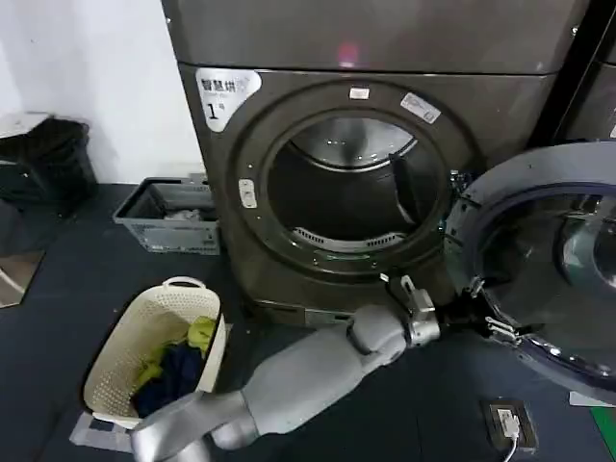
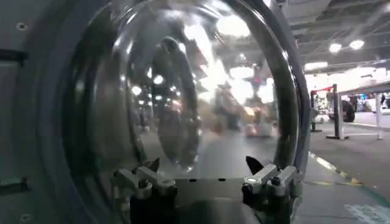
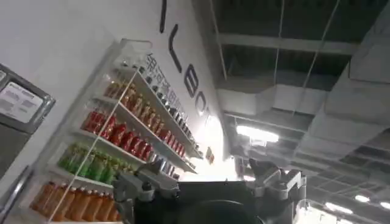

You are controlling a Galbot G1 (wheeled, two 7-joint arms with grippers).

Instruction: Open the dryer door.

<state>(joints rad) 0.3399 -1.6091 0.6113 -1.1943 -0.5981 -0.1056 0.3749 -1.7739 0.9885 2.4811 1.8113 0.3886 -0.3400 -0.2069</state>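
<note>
The dryer door point(image 1: 549, 269) of the bronze-grey machine marked "1" point(image 1: 214, 111) stands swung wide to the right, its grey inner side and domed glass facing me. The round drum opening point(image 1: 351, 192) is uncovered. My left arm reaches across low from the bottom left. My left gripper point(image 1: 491, 310) sits at the door's inner rim on its hinge-side lower edge. In the left wrist view, the left gripper point(image 2: 203, 164) is open, the glass dome point(image 2: 183, 91) right in front, nothing between the fingers. My right gripper point(image 3: 198, 173) is open and empty, pointing up at shelves and ceiling.
A white laundry basket point(image 1: 111, 371) with clothes stands on the floor at the left front. A grey crate point(image 1: 168, 214) sits beside the dryer, a black bin point(image 1: 43, 159) farther left. A small device point(image 1: 510, 423) lies on the floor under the door. Another machine point(image 1: 592, 106) stands on the right.
</note>
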